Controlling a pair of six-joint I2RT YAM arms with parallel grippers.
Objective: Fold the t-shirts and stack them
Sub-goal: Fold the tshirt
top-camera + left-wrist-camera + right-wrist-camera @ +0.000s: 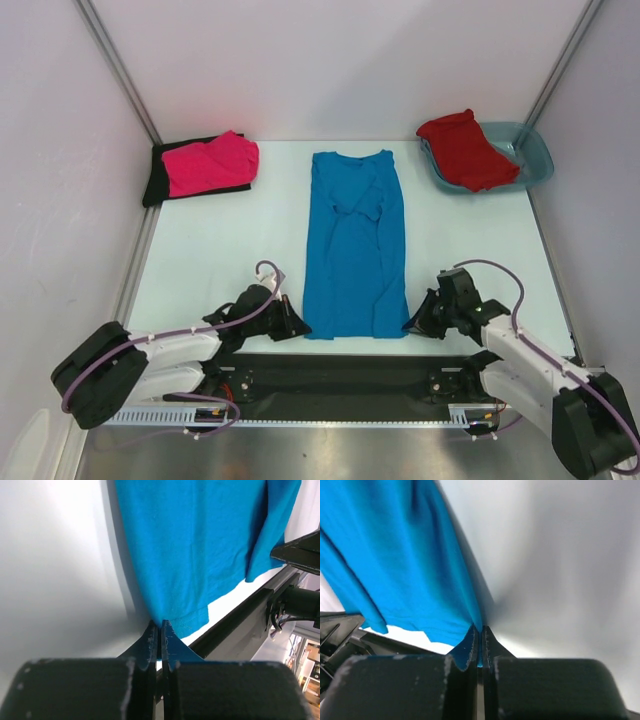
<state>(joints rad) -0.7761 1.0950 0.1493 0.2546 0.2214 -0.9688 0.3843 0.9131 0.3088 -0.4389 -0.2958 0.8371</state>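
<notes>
The bright blue t-shirt [355,245] lies lengthwise down the middle of the table, sides and sleeves folded in, collar at the far end. My left gripper [300,328] is shut on its near left hem corner [165,620]. My right gripper [410,326] is shut on the near right hem corner [472,622]. Blue cloth shows pinched between both pairs of fingers. A hot pink t-shirt [208,163] lies folded on a black one [156,180] at the far left. A red t-shirt [466,149] sits in the teal tub [535,155].
Pale walls close in the table on the left, right and back. A black rail [340,375] runs along the near edge between the arm bases. The right gripper's body [300,555] shows at the right edge of the left wrist view.
</notes>
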